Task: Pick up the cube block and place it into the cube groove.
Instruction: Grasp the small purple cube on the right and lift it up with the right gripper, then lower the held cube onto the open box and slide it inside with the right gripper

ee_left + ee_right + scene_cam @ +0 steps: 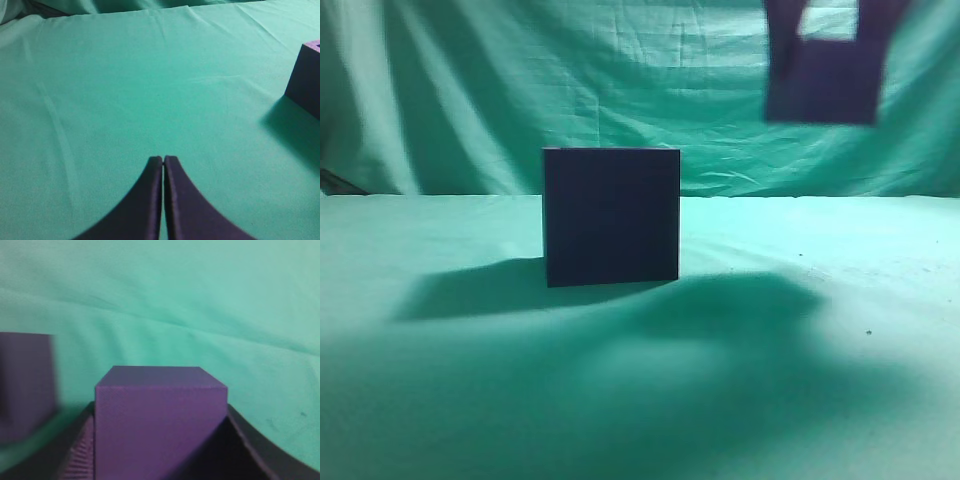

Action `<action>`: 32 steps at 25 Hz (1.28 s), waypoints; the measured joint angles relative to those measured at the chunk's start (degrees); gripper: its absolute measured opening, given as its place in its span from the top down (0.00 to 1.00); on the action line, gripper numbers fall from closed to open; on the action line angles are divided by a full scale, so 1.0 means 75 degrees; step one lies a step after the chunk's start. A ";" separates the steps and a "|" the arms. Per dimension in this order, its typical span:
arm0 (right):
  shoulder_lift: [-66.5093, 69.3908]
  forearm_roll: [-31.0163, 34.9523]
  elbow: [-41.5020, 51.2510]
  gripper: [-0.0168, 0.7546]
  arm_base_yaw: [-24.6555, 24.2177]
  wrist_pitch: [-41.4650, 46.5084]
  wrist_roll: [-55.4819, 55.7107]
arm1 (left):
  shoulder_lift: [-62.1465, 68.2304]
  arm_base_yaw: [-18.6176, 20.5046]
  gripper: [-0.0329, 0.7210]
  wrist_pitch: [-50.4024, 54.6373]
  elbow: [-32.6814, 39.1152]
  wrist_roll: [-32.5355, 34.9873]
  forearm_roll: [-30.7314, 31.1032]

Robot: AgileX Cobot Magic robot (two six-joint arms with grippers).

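The cube groove [611, 216], a large dark box, stands on the green cloth at the middle of the exterior view. It shows at the right edge of the left wrist view [307, 77] and at the left of the right wrist view [25, 382]. My right gripper [827, 40] is high at the upper right, shut on the cube block [822, 88], well above and right of the box. In the right wrist view the purple block [157, 425] fills the space between the jaws [160, 440]. My left gripper [163, 161] is shut and empty over bare cloth.
A green cloth [840, 300] covers the table and hangs as a backdrop [520, 80]. The box casts a shadow to its left, and a broad shadow lies on the cloth in front.
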 joint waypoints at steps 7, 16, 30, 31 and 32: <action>-0.0144 0.0556 -0.0516 0.42 0.1911 -0.0281 0.0389 | 0.0000 0.0000 0.96 0.0000 0.0000 0.0000 0.0000; 0.0628 0.0476 -0.0808 0.42 0.2448 -0.1002 0.1397 | 0.0000 0.0000 0.96 0.0000 0.0000 0.0000 0.0000; 0.1114 -0.0723 -0.0891 0.42 0.2448 -0.1338 0.2256 | 0.0000 0.0000 0.96 0.0000 0.0000 0.0000 0.0000; 0.1114 -0.0723 -0.0891 0.42 0.2448 -0.1306 0.2277 | 0.0000 0.0000 0.96 0.0000 0.0000 0.0000 0.0000; 0.1114 -0.0737 -0.0891 0.42 0.2448 -0.1239 0.2294 | 0.0000 0.0000 0.96 0.0000 0.0000 0.0000 0.0000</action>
